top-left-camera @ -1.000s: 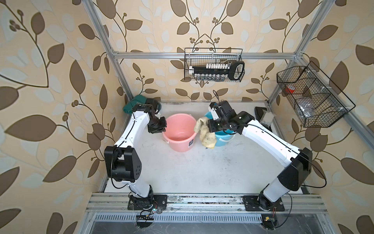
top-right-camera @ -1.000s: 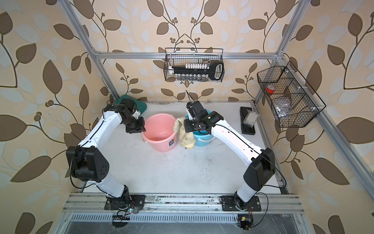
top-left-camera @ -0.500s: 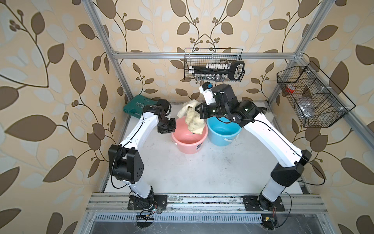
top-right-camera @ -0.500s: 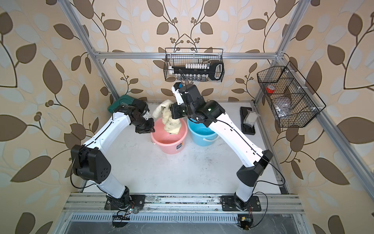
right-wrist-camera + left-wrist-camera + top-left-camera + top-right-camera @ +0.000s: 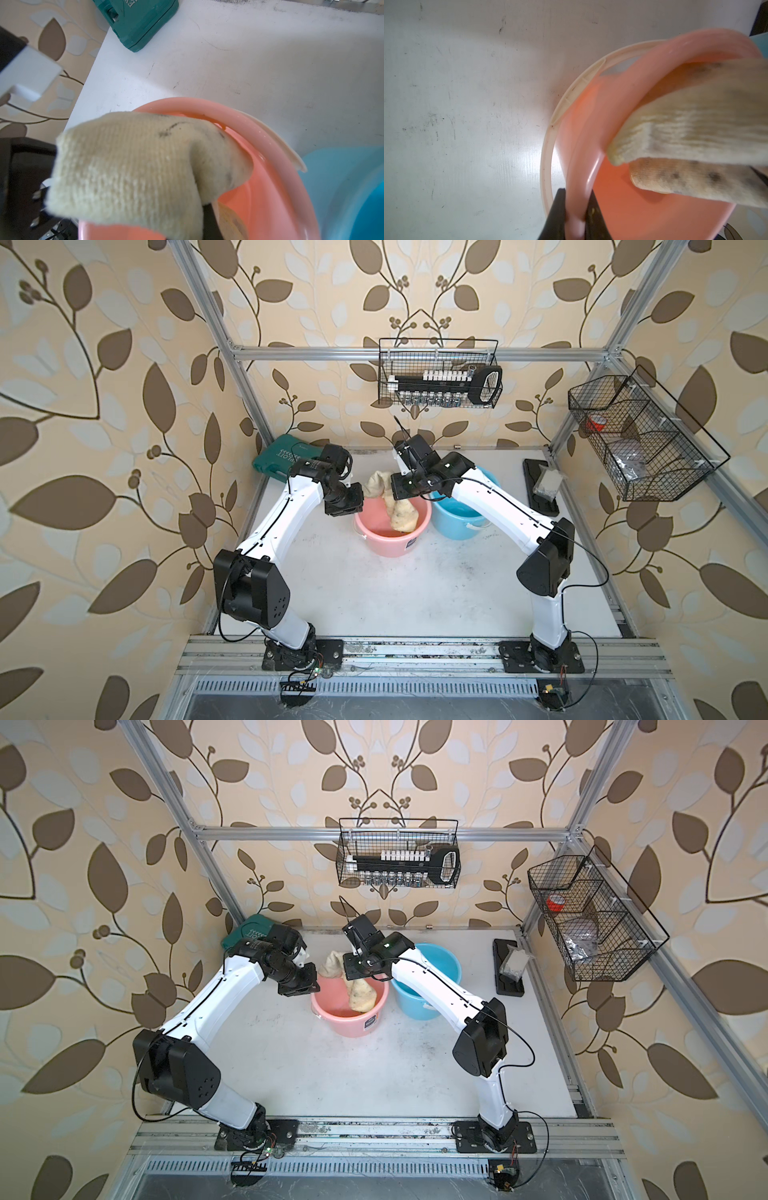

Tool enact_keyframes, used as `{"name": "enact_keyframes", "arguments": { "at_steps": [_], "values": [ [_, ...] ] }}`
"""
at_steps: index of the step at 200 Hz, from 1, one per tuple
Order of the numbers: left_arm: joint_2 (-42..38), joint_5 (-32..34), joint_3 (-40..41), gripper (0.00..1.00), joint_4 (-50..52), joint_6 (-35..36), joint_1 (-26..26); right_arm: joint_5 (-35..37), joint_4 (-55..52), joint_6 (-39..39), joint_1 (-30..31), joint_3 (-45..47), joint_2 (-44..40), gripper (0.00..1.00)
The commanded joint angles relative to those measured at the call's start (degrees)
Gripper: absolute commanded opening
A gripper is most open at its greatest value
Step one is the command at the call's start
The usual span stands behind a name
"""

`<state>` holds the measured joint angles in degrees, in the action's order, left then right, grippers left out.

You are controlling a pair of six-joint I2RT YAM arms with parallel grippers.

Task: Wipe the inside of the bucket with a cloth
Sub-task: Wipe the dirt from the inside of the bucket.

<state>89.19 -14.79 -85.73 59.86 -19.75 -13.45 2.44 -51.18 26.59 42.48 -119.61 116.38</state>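
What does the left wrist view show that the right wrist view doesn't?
Left wrist only: the left tool clamped on the rim of the pink bucket. Right wrist only: the green case on the table. Both: the dirt-specked cloth hanging into that bucket, with scuffed table around it.

The bucket (image 5: 386, 547) stands on the table (image 5: 374, 605) a little far of its middle. The other bucket (image 5: 455, 526) is just right of it, perhaps touching. The cloth (image 5: 403, 514) hangs into the bucket, its upper end out past the far rim. The left gripper (image 5: 576, 216) straddles the bucket's left rim. The right gripper (image 5: 405, 497) sits above the far rim, on the cloth. A tool case (image 5: 278, 458) lies in the far left corner and a flat stand (image 5: 540, 493) at the far right edge. A wire basket (image 5: 438, 377) hangs on the far rail, a second basket (image 5: 640, 439) on the right.
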Motion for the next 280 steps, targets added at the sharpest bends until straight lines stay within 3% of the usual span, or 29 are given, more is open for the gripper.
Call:
{"name": "enact_keyframes", "arguments": {
  "at_steps": [1,40,64,99,153,208,280],
  "values": [
    [-3.59,-2.89,1.25,0.00,-1.49,-0.77,0.18,2.20,-0.26,1.66,-0.03,-2.59,3.37,0.00],
    [-4.67,-4.83,2.54,0.00,-1.56,-0.11,0.09,2.10,0.91,3.09,-0.03,-6.70,6.36,0.00],
    [-5.50,-5.68,3.62,0.00,-2.61,-0.03,-0.50,-1.50,0.44,4.24,0.31,-11.55,9.78,0.00],
    [-5.30,-5.70,3.64,0.00,-2.81,-0.19,-1.22,-3.34,-2.19,2.80,3.84,-19.26,14.02,0.00],
    [-4.72,-5.86,2.81,0.00,-3.29,-0.87,-1.91,-7.45,1.49,4.06,5.14,-13.44,12.52,0.00],
    [-6.11,-4.11,3.55,0.00,-2.61,-0.53,-2.37,0.45,0.91,5.88,0.61,-10.80,11.23,0.00],
    [-6.13,0.28,2.58,0.00,-1.47,-0.02,-2.37,12.23,-0.44,5.59,-3.27,1.93,-0.01,0.00]
  ]
}}
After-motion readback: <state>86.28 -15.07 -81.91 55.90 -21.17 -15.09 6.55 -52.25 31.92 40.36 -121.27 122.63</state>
